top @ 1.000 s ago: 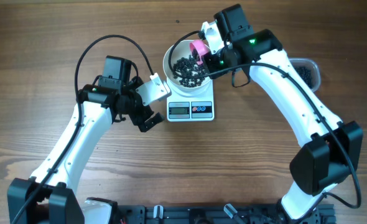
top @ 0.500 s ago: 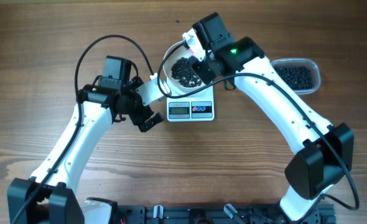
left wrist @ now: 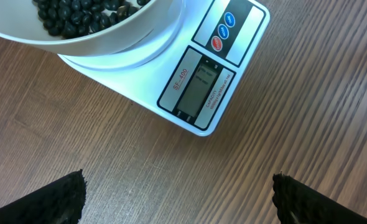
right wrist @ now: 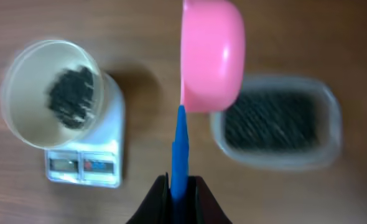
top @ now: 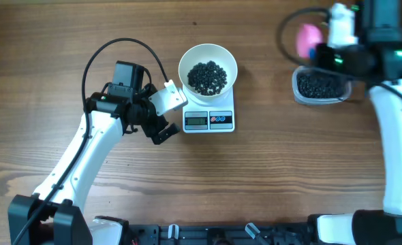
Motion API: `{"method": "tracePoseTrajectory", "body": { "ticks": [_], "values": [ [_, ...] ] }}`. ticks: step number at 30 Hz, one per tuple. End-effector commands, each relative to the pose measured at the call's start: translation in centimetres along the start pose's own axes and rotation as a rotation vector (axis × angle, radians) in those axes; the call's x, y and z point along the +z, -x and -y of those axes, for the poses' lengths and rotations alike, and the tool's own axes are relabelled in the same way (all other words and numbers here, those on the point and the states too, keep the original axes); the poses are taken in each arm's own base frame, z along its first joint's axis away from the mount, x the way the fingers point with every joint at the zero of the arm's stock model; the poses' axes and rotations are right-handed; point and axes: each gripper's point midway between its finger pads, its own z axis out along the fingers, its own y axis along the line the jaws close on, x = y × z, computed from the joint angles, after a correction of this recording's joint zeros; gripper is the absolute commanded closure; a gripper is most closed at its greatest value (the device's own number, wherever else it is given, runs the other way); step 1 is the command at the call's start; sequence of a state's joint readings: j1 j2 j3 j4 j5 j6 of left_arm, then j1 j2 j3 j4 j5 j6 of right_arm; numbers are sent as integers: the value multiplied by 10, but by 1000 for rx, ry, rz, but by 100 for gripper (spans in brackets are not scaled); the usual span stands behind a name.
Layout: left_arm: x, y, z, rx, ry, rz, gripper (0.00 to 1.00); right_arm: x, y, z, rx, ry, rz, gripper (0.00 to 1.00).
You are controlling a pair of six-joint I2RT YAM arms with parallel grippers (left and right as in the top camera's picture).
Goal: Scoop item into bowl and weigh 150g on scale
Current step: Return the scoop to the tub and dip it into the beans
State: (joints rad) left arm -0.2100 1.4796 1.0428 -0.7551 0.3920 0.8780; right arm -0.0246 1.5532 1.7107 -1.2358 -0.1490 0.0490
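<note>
**Scoop swung away from the bowl, back to the tub**
The right claw [right wrist: 179,186], clamped on the pink scoop's [right wrist: 211,53] blue handle, has left the bowl [top: 208,47] atop the scale [top: 209,120] and now hangs over the clear tub [top: 296,85], well right of the scale. The beans [top: 208,77] stay heaped in the bowl, so another load seems likely. The left claw [top: 174,114] gapes wide just left of the scale, whose display is unreadable.

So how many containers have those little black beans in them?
2. The white bowl sits on the scale; the clear tub lies off to its right, near the pink scoop. No other container shows, though the arms could hide one.
</note>
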Motion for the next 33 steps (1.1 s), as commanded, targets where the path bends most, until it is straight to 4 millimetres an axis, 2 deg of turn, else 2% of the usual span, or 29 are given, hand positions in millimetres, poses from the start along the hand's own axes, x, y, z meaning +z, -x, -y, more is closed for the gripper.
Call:
{"method": "tracePoseTrajectory", "body": {
  "ticks": [1,3,5,7,16,18,22,24,28,31,33],
  "values": [
    [1,2,1,8,-14,16,0,0,-18,42,80,-85,-67,96],
    [1,2,1,8,-14,16,0,9,-32,64,99,-166,-121,96],
    [1,2,1,8,-14,16,0,20,-42,75,100,-216,-160,96],
    [1,2,1,8,-14,16,0,38,-54,86,100,-262,-217,96],
    [1,2,1,8,-14,16,0,101,-76,102,105,-282,-394,96],
    [1,2,1,8,-14,16,0,110,-79,99,106,-255,-419,96],
    [1,2,1,8,-14,16,0,122,-80,76,104,-106,-433,96],
    [1,2,1,8,-14,16,0,124,-77,59,117,3,-419,96],
    [1,2,1,8,-14,16,0,122,-75,42,152,113,-411,96],
    [1,2,1,8,-14,16,0,120,-71,40,192,169,-398,96],
    [1,2,1,8,-14,16,0,119,-71,46,231,160,-395,96]
  ]
}}
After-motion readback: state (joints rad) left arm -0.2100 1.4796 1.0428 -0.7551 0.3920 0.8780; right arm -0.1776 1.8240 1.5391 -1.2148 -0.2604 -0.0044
